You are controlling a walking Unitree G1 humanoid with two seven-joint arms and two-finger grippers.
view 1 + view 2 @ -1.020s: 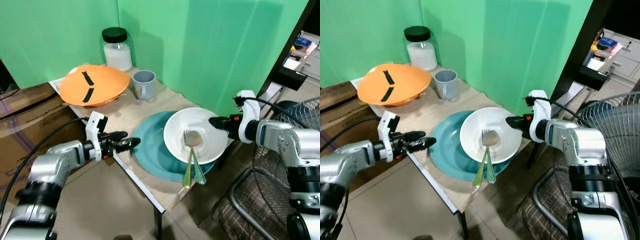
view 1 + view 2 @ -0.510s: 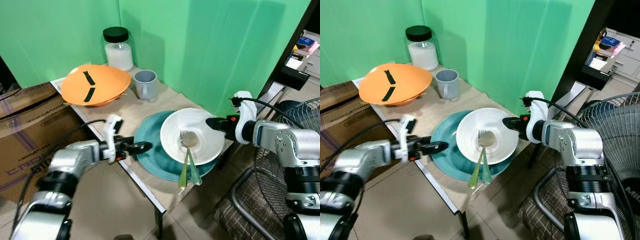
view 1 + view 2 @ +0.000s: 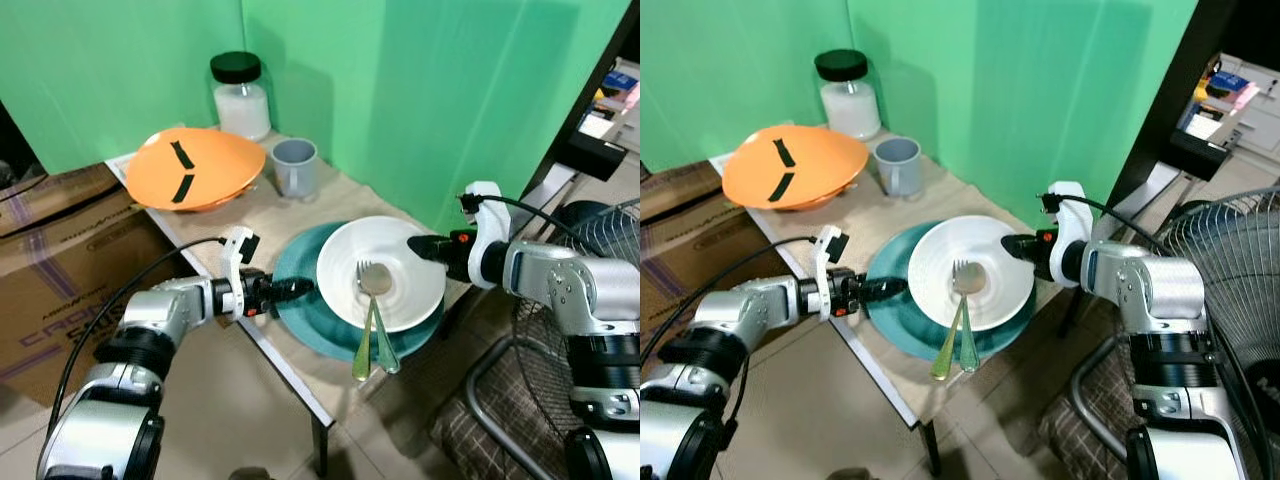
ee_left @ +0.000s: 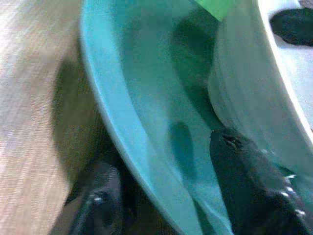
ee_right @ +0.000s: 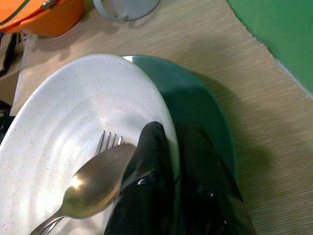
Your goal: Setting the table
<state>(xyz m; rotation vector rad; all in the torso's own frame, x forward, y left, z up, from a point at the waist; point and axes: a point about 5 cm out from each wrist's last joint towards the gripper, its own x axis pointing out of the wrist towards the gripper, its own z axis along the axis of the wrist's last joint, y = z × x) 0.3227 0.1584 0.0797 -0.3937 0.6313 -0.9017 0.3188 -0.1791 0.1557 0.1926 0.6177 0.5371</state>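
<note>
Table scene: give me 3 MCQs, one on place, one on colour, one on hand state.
1. Where do the fork and spoon rest?
A. in the white bowl
B. in the grey cup
C. on the orange bowl

2. What colour is the plate under the white bowl?
A. red
B. teal
C. yellow

3. What is the right hand doing?
A. hanging idle
B. gripping the jar
C. pinching the white bowl's rim

Answers:
1. A: fork and spoon heads lie in the white bowl.
2. B: the plate is teal.
3. C: right hand fingers straddle the rim.
</note>
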